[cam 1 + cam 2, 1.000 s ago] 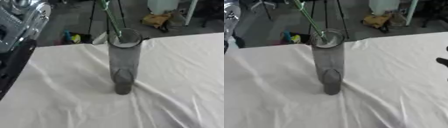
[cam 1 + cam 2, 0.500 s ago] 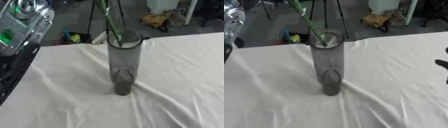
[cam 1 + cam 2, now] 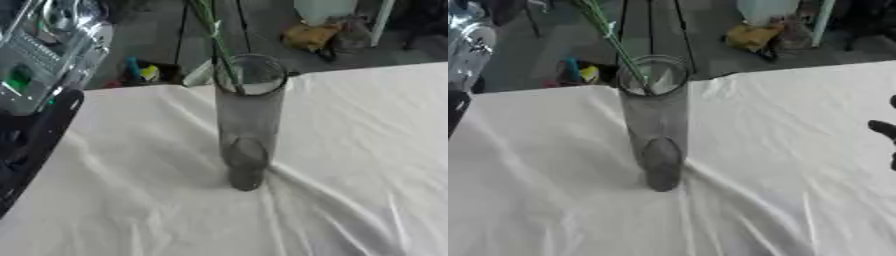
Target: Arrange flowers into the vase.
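Note:
A tall grey glass vase (image 3: 248,125) stands upright on the white tablecloth (image 3: 350,150), near the middle. Thin green flower stems (image 3: 216,35) lean out of its mouth to the upper left and run past the top edge; no blooms show. My left arm (image 3: 39,65), silver above and black below, fills the left edge, and its hand is out of view. Only the dark fingertips of my right hand (image 3: 883,128) show at the right edge, spread and holding nothing, well away from the vase.
The table's far edge (image 3: 157,86) runs just behind the vase. Beyond it lie a floor with dark tripod legs (image 3: 636,30), a yellow object (image 3: 311,36) and small coloured items (image 3: 144,72). The cloth is wrinkled around the vase.
My left arm's silver part has shifted a little further into the view at the upper left. The stems have moved down a little, deeper into the vase; the vase and my right hand have stayed where they were.

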You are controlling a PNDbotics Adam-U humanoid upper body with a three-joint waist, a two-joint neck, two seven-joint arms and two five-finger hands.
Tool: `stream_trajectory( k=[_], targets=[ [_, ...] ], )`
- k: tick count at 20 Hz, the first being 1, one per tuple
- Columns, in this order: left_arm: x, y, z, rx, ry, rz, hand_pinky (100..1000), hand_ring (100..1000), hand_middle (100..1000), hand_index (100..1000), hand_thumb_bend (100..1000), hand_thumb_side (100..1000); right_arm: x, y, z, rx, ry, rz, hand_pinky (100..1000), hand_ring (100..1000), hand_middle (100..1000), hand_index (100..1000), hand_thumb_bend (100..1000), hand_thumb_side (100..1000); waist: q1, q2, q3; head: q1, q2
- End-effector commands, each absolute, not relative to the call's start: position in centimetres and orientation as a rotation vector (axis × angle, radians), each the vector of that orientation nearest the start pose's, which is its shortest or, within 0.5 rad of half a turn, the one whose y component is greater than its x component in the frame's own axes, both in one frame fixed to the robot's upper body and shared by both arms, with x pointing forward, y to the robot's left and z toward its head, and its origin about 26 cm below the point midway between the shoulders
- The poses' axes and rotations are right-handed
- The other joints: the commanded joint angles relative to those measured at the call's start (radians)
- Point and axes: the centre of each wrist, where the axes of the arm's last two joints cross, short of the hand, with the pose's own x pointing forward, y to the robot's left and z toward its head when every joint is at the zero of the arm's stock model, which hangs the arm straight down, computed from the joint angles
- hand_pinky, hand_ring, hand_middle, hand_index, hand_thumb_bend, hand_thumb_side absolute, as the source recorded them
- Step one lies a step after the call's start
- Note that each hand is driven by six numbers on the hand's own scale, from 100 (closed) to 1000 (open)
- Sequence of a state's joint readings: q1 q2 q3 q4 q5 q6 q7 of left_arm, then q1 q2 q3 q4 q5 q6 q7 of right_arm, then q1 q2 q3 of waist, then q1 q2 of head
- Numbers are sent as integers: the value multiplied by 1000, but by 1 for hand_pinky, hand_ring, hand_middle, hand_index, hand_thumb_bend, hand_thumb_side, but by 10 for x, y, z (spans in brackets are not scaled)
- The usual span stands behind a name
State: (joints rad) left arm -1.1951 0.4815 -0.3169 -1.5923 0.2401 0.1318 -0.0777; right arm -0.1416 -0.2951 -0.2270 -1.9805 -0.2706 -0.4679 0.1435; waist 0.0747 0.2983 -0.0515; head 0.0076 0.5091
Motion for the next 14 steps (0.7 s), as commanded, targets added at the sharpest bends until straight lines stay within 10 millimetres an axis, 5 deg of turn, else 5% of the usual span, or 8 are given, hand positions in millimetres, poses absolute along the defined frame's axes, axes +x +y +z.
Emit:
stream_trajectory(
  k=[1, 14],
  targets=[
    [357, 142, 408, -92, -2449, -930, 100, 100, 100, 362, 100, 601, 277, -327, 175, -64, -2640, 248, 797, 948, 314, 488, 100, 1000, 10, -1, 2, 2, -6],
    [363, 137, 401, -61, -2437, -964, 100, 100, 100, 364, 100, 610, 279, -324, 176, -57, -2647, 262, 800, 956, 312, 490, 100, 1000, 11, 17, -2, 11, -22]
  ],
)
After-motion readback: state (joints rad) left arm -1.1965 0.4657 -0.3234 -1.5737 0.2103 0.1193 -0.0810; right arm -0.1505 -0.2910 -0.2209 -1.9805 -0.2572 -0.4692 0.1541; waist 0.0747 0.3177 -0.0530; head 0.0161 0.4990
